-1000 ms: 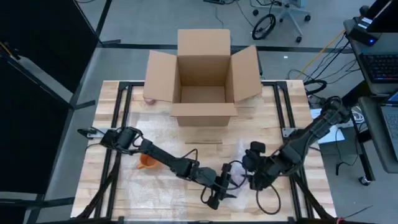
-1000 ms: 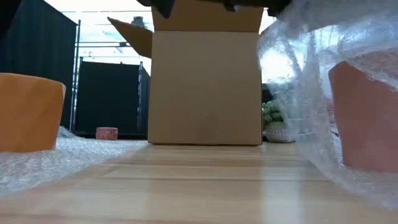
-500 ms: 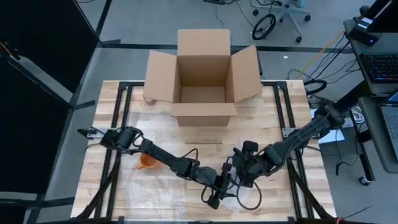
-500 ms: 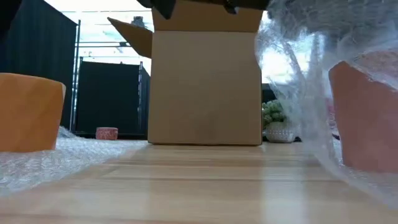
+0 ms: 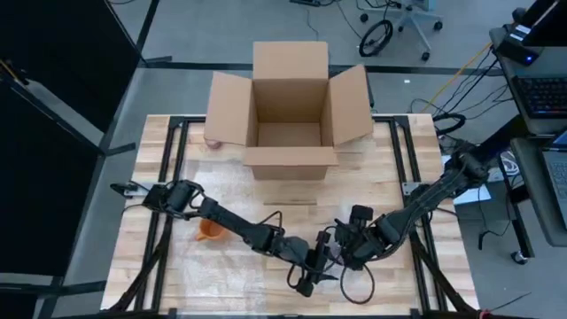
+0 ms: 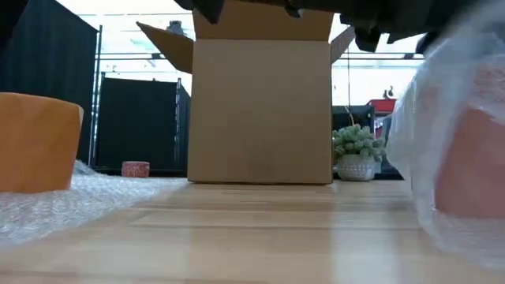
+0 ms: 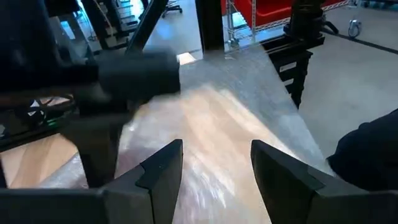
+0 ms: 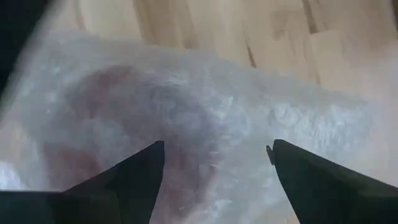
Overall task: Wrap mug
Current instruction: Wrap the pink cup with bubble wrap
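Note:
A reddish mug [image 8: 118, 124] sits under clear bubble wrap [image 8: 249, 118] near the table's front middle; in the low view the mug [image 6: 477, 170] shows blurred through the wrap. My right gripper [image 8: 214, 162] hangs open above it, one finger on either side. My left gripper [image 7: 216, 168] is open just to its left, low over the wrap [image 7: 211, 118]. In the high view the two grippers, left [image 5: 312, 273] and right [image 5: 344, 252], nearly meet. An orange mug [image 5: 208, 231] stands bare on the wrap sheet at the left. My right gripper reaches down from above with open fingers around the wrapped mug; I cannot tell whether they touch the wrap. My left gripper's open fingers lie low over the wrap; contact cannot be told either.
An open cardboard box [image 5: 291, 106] stands at the table's far middle, flaps spread. A small pink object [image 5: 213, 142] lies left of it. The bubble wrap sheet [image 5: 239, 199] covers the table's left part. Bare wood [image 5: 399, 151] lies to the right of the box.
My right gripper has moved toward the table's left, closer to my left gripper and over the reddish mug. The bubble wrap that stood tall beside the mug has come down over it and now lies close around it.

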`<action>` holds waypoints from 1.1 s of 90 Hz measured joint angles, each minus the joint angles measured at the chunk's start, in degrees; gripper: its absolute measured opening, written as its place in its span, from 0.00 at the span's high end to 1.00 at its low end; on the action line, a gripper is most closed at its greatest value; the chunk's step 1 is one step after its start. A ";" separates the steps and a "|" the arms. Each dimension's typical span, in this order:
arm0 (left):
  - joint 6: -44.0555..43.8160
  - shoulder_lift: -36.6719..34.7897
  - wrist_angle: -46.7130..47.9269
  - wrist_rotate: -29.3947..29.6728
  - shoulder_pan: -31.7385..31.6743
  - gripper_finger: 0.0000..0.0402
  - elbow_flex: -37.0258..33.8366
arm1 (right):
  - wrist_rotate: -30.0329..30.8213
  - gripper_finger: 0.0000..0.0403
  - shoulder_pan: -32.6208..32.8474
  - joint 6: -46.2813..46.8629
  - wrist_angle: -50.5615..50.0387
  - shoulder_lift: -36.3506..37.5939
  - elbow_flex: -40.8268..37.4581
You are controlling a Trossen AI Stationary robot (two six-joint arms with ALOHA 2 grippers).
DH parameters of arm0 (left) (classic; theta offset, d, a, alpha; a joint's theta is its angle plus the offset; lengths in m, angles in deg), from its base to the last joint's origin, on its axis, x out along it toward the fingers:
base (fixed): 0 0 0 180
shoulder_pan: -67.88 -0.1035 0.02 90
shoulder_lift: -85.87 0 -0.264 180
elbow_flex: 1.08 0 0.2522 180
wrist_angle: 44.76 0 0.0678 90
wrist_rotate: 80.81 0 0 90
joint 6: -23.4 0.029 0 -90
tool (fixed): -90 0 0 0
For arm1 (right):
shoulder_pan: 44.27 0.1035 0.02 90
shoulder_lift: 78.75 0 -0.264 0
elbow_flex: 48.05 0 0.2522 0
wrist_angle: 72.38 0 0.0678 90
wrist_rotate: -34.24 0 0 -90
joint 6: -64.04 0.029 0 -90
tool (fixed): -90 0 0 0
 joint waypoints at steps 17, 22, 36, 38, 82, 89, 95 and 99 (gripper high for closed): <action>-1.99 -0.02 0.10 -0.01 -0.06 0.56 0.00 | -0.15 0.30 0.43 1.24 6.48 0.07 -3.22; -2.37 -0.05 0.40 -0.01 -0.17 0.56 0.00 | -0.14 0.30 0.44 1.51 8.59 0.11 -4.54; -2.40 -0.09 3.43 0.01 -0.76 0.56 0.00 | -0.04 0.30 0.38 2.99 12.38 0.21 -7.92; -2.40 -0.10 3.83 0.03 -0.81 0.56 0.00 | -0.02 0.30 0.37 3.02 13.17 0.22 -8.41; -1.80 -7.91 22.62 9.39 -1.53 0.56 -0.02 | -0.40 0.30 0.31 3.41 15.69 0.22 -10.41; -3.05 -8.26 21.82 11.59 -2.01 0.56 0.55 | -0.41 0.30 0.31 3.45 15.67 0.17 -10.44; -3.87 -8.45 22.64 11.69 -2.87 0.56 1.72 | -0.36 0.30 0.31 3.59 15.63 0.17 -10.47; -3.90 -8.55 23.40 11.54 -3.36 0.56 1.75 | -0.40 0.30 0.28 3.71 15.56 0.17 -10.49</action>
